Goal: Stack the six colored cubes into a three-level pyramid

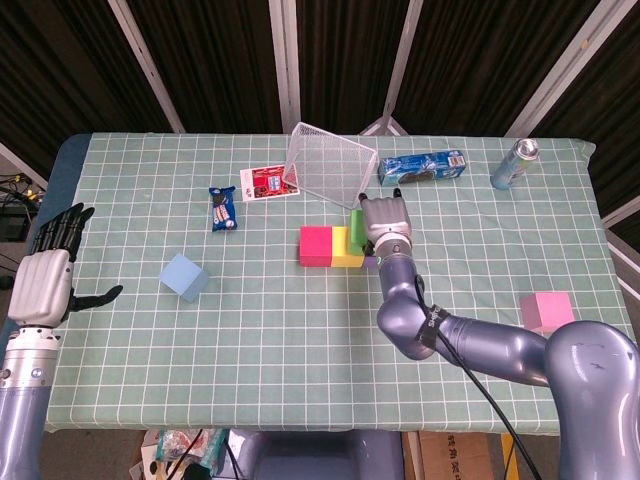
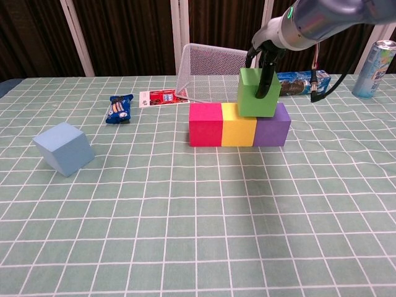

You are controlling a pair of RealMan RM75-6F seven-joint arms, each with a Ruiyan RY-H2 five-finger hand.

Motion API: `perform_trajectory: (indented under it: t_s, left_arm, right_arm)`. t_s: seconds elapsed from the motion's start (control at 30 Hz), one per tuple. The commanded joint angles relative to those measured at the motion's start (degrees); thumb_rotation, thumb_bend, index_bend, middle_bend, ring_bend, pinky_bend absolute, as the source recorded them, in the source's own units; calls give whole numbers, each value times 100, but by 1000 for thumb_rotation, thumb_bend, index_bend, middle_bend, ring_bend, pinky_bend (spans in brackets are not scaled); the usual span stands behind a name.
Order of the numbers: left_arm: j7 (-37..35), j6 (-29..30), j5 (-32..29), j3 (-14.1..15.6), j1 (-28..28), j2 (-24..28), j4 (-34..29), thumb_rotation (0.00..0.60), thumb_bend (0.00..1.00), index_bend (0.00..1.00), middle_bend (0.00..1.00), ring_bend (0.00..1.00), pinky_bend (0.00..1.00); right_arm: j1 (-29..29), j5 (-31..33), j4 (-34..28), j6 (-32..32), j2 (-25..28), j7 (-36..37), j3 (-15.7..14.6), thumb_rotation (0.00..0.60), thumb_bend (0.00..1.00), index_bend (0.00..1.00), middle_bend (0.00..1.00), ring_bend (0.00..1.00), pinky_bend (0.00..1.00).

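Holding the green cube [image 2: 258, 92] from above, the right hand [image 1: 385, 222] has its thumb on the cube's near face, fingers behind it. Green cube sits tilted over the seam between the yellow cube [image 2: 237, 124] and purple cube [image 2: 273, 124]; can't tell if it rests flat. Base row on the green checked tablecloth [image 2: 185, 216]: red cube [image 2: 205, 124], yellow, purple, touching side by side. Blue cube [image 2: 64, 148] lies well apart at 9 o'clock of the row, resting flat, turned at an angle. Pink cube [image 1: 546, 310] sits near the table's right edge, at 4 o'clock of the row. Left hand [image 1: 42, 280] hangs off the left edge, fingers apart, holding nothing. Wire basket [image 2: 210, 73] is tipped up at 12 o'clock behind the row, can [image 2: 373, 60] at 2 o'clock
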Motion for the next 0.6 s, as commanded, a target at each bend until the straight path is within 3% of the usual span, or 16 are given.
perform_trajectory:
  t_s: [0.03,0.6]
  left_arm:
    - [7,1,2,6,0,-3,2,600,102,0,0,0,0]
    - [23,22,28,16,2,-6,-6,600,102,0,0,0,0]
  right_arm:
    - [-13,-7,3,-30,6,-28,-8,600,291,135,413,287,0]
    - [-53,-266,58,-45,-6,-136,-101,600,290,134,413,287,0]
